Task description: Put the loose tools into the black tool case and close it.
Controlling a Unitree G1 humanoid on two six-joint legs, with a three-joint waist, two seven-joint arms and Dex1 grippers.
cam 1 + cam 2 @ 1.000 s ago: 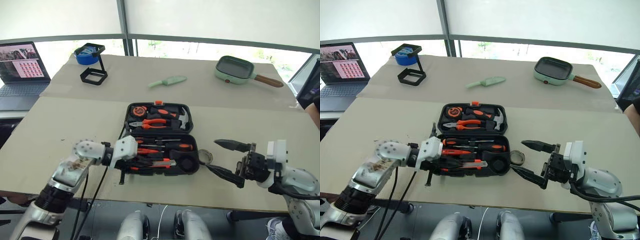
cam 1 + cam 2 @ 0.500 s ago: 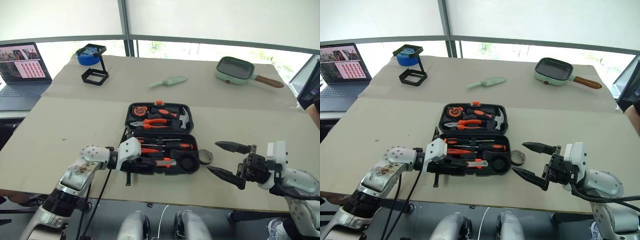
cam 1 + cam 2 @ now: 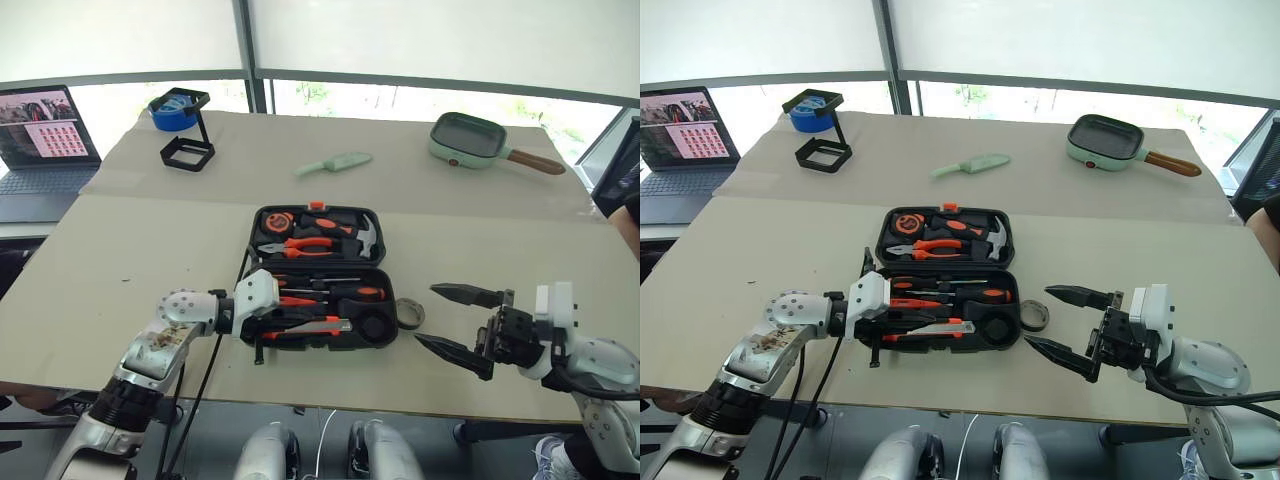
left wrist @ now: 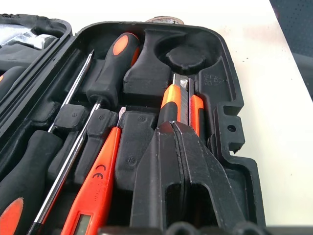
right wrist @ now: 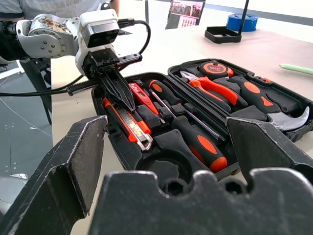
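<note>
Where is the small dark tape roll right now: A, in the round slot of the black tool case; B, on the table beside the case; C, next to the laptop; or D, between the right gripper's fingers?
B: the small dark tape roll lies on the table just outside the open black moulded-plastic tool case, whose round slot is empty.

We see our left arm reaching in from the lower left, bent at the elbow, its wrist turned so the left gripper points rightward and slightly down, its two black fingers pressed together. Our right arm comes from the lower right; the right gripper points leftward, level, fingers spread wide apart.
</note>
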